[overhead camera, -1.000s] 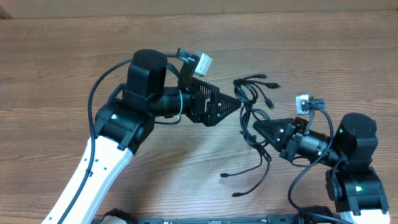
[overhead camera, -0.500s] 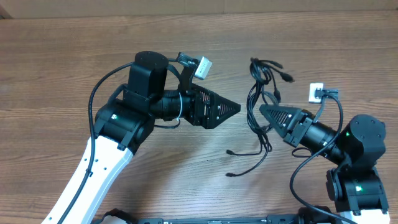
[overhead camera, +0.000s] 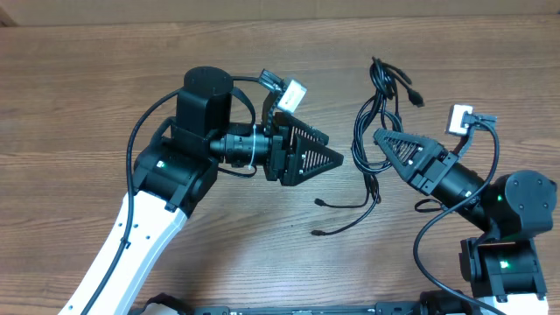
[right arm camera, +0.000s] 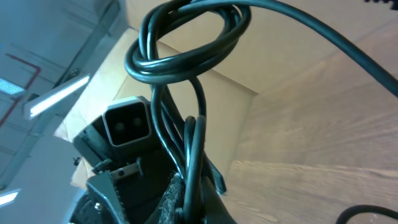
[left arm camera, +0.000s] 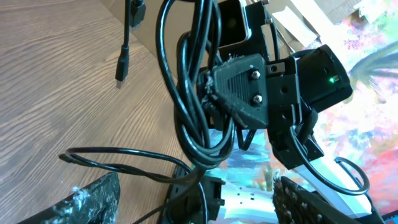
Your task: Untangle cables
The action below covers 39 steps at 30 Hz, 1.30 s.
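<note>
Shows, from overhead, the right gripper (overhead camera: 379, 134) pinched shut on the cables (overhead camera: 360, 140), near the middle of the wooden table (overhead camera: 87, 96). Finds black loops running from the fingertips toward the far edge, and a loose plug end (overhead camera: 320, 202) hanging in the air nearer the robot. Hides the exact pinch point behind cord in the right wrist view. Places the left gripper (overhead camera: 333, 149) near the bundle but apart from it, jaws parted, holding nothing. Crops its fingers (left arm camera: 93, 199) at the bottom of the left wrist view. Cannot tell how many cords make up the knot.
</note>
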### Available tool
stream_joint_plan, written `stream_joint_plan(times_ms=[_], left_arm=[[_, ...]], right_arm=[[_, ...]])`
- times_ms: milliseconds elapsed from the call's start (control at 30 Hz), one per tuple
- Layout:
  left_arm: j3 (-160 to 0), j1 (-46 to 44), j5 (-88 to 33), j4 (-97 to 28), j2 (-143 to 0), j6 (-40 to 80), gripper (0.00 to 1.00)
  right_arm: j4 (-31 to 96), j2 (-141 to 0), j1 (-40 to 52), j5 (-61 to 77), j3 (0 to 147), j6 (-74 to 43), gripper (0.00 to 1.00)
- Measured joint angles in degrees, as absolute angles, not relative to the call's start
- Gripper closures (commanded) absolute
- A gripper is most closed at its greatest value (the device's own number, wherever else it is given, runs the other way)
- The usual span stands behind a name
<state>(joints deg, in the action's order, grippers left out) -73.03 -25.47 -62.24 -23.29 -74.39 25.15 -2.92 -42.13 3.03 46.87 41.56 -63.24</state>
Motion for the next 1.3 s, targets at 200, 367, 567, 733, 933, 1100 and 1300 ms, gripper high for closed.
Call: stream_joint_plan(times_ms=[200, 367, 567, 733, 933, 1100, 1300], left_arm=[[-73.03, -27.51, -62.39, -20.56, -74.39, 25.15, 0.22], [-73.03, -29.3, -61.69, -19.81, -74.39, 25.15, 0.27], [-73.03, -31.16, -59.86, -17.96, -74.39, 25.15, 0.36], [-73.03, -33.1, -57.21, -17.56, -74.39, 25.17, 0.48], [-73.03, -33.39, -55.48, -16.71, -74.39, 25.3, 0.92], [-73.06, -33.39, -55.57, -16.67, -74.37, 25.58, 0.96], [-73.06, -33.39, -55.72, -16.75, -74.37, 25.58, 0.96]], right_arm=[[-6.83, -42.11, 3.03, 46.5, 41.56, -66.46, 0.96], [-7.53, -42.13, 3.03, 46.52, 41.56, -68.4, 0.96], [-8.12, -42.13, 3.03, 46.7, 41.56, -69.01, 0.96], [-8.16, -42.13, 3.03, 47.42, 41.56, -68.99, 0.96], [-8.36, -42.11, 3.03, 48.25, 41.56, -68.97, 0.96], [-8.27, -42.17, 2.98, 48.27, 41.56, -68.53, 0.96], [-7.14, -42.17, 2.96, 48.93, 41.56, -66.76, 0.87]])
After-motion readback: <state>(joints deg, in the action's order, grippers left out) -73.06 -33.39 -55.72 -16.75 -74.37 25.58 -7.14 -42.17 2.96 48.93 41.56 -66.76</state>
